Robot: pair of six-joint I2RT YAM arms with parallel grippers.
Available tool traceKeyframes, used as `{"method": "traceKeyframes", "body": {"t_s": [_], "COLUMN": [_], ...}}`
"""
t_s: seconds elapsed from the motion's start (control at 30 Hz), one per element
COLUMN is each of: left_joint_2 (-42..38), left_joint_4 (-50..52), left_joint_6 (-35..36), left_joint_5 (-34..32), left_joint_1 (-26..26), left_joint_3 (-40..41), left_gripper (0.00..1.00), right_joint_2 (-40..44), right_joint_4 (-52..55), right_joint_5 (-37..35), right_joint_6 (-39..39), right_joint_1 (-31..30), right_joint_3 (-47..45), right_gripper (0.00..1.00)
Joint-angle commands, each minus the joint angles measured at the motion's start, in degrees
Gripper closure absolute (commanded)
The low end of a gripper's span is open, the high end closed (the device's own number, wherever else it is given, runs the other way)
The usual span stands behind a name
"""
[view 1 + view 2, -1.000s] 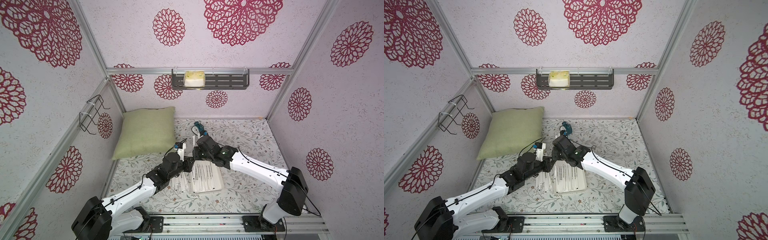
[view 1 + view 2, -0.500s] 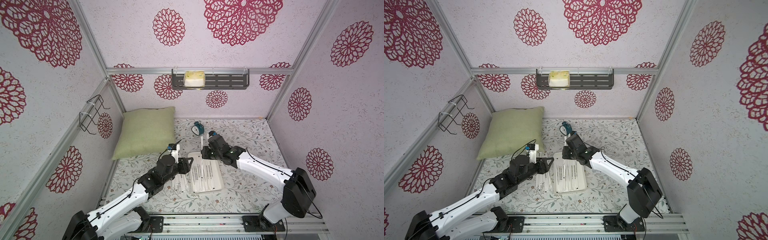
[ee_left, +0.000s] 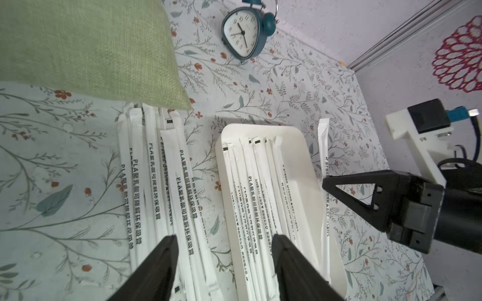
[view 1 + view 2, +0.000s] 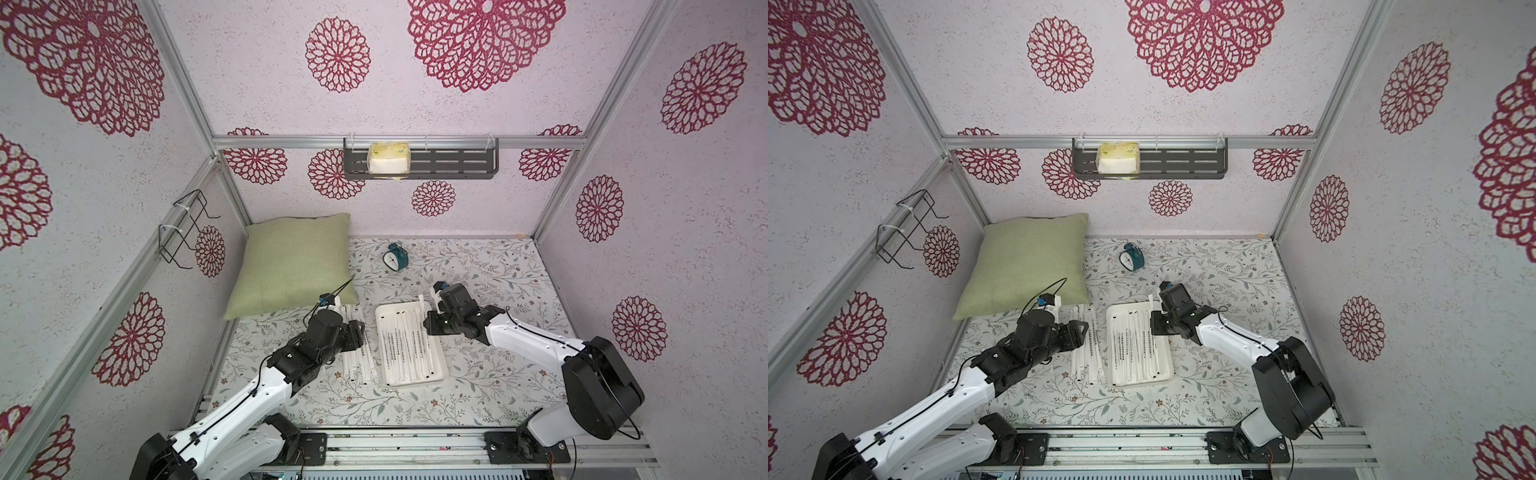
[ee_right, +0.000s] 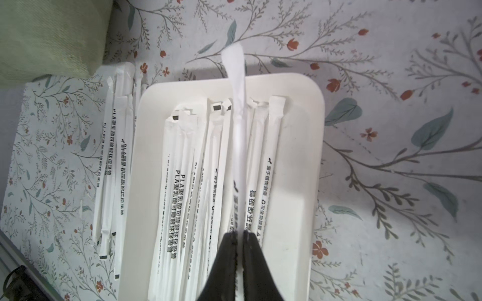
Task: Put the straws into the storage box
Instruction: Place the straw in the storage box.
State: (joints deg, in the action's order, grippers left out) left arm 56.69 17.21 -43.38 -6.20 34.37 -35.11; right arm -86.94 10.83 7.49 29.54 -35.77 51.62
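The storage box (image 4: 439, 357) (image 4: 1165, 358) is a shallow white tray on the floral table, with several paper-wrapped straws (image 5: 182, 166) lying lengthwise in it. Left of it, more straws (image 4: 355, 351) (image 3: 154, 166) lie piled on the table. My left gripper (image 3: 225, 241) (image 4: 358, 332) is open and holds nothing; it hangs over the pile. My right gripper (image 5: 240, 234) (image 4: 429, 325) is shut on one straw (image 5: 238, 109) above the tray's right part. That straw's free end reaches past the far rim.
A green pillow (image 4: 295, 262) lies at the back left, its corner close to the straw pile. A teal alarm clock (image 4: 395, 257) stands behind the tray. On the back wall hangs a dark shelf (image 4: 457, 164) with a yellow sponge, and on the left wall a wire rack (image 4: 183, 226).
Both grippers were together over the tray's far end. The left one has opened and drawn back over the pile. The right one has pulled back right, still shut on a straw.
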Motion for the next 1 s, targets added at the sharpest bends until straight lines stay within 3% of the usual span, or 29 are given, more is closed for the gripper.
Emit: {"method": "traceKeyframes", "body": {"t_s": [0.0, 0.97], "left_joint_2": [-0.15, -1.25], "left_joint_4": [0.81, 0.73], "left_joint_6": [-0.87, -0.31], "left_joint_5": [0.38, -1.43], "left_joint_1": [-0.09, -0.09], "left_joint_3": [-0.51, 1.19], "left_gripper": [0.36, 0.36], "right_joint_2": [-1.15, -8.97], "right_joint_4": [-4.00, -6.28], "right_joint_5": [-1.34, -3.84], "right_joint_6": [-0.24, 0.58], "right_joint_1": [0.47, 1.62], "right_joint_3": [-0.67, -0.64], "right_gripper": [0.89, 0.86]}}
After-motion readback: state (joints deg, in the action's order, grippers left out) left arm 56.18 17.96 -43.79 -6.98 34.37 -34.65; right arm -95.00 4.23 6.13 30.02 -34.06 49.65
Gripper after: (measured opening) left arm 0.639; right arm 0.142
